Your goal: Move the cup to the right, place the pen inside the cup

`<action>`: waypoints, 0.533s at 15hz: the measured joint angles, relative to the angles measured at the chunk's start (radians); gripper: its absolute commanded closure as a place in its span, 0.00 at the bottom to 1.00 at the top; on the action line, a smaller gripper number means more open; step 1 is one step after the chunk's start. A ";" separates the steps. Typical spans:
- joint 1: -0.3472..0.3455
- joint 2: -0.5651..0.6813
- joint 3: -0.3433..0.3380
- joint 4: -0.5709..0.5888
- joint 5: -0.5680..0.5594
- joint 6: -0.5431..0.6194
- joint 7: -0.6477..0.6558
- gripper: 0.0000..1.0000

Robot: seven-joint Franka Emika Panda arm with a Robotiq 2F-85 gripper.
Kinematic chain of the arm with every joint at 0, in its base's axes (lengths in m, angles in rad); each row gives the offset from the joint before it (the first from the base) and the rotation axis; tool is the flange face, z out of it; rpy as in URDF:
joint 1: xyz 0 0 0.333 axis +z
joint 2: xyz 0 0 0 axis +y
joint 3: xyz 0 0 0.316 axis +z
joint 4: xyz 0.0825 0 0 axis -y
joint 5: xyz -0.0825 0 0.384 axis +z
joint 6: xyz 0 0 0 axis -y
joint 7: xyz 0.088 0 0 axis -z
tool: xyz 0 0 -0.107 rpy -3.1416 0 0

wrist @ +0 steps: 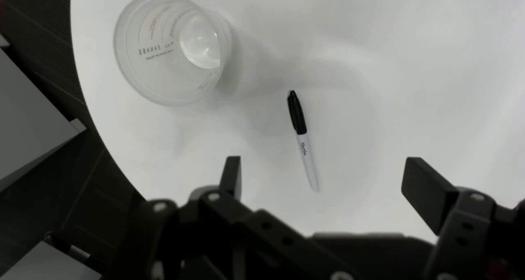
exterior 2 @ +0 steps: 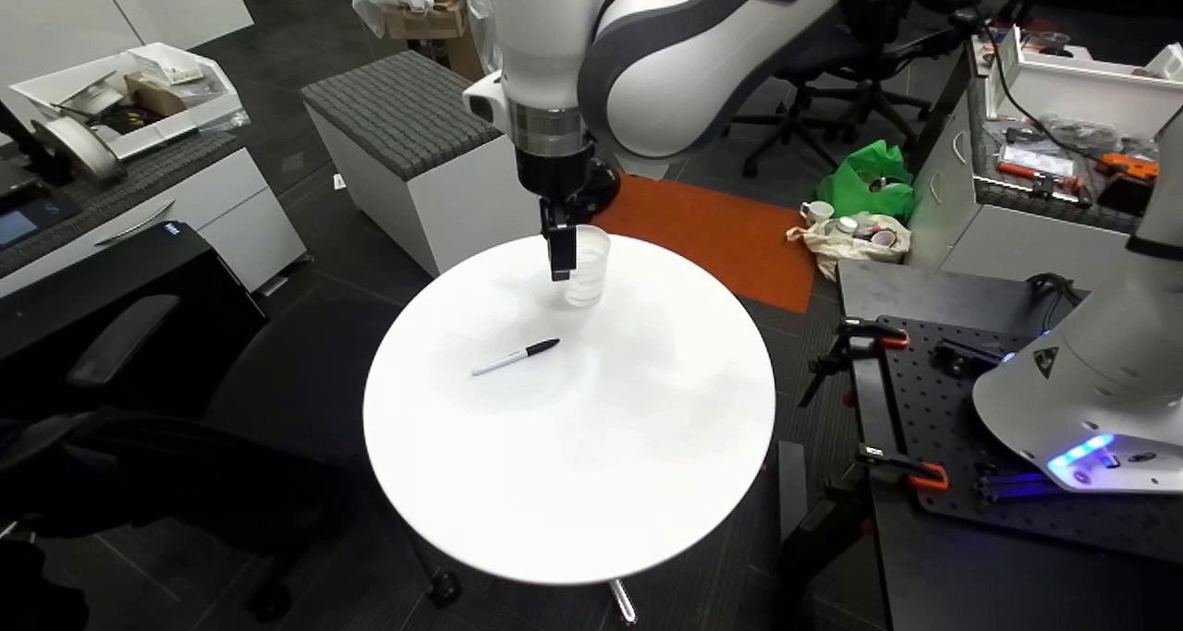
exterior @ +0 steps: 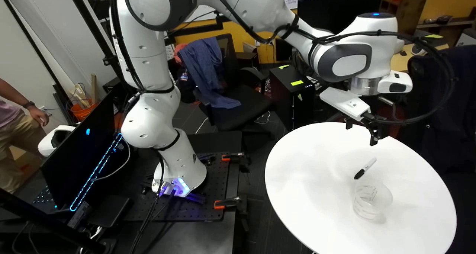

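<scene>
The clear cup stands upright on the white round table; it shows in both exterior views and at the upper left of the wrist view. The pen, a marker with a black cap and a pale barrel, lies flat beside the cup, apart from it, with its cap towards it. It shows in both exterior views and in the middle of the wrist view. My gripper is open and empty above the table, fingers wide apart. It also shows in both exterior views.
The white round table has its edge near the cup, as the wrist view shows. A dark chair stands close beside the table. The robot's black base table stands apart from the round table. A grey-topped cabinet is behind it.
</scene>
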 measured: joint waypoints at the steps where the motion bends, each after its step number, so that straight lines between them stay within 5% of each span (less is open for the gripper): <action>1: 0.003 0.016 0.000 0.011 -0.023 0.000 -0.001 0.00; 8: 0.009 0.154 0.019 0.109 -0.063 0.000 -0.118 0.00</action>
